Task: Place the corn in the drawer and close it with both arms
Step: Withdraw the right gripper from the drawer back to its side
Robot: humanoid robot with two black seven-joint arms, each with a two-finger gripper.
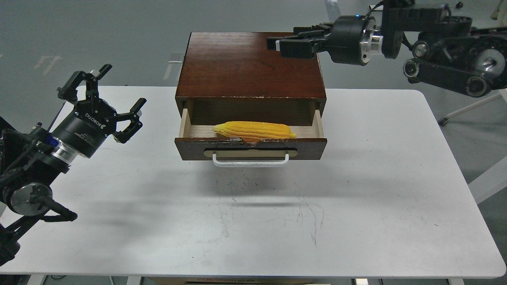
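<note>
The yellow corn (253, 130) lies lengthwise inside the open drawer (309, 149), tapered end to the left, resting against the chipped top edge of the drawer front. The white bar handle (250, 162) faces me. My right gripper (279, 41) is raised high above the back right of the wooden box, pointing left, its fingers apart and empty. My left gripper (122, 88), marked ROBOTIQ, hovers open and empty over the table, left of the drawer and well apart from it.
The dark wooden box (245, 63) stands at the back middle of the white table (356, 206). The drawer sticks out toward me. The right arm's thick links (451, 71) hang beyond the table's back right corner.
</note>
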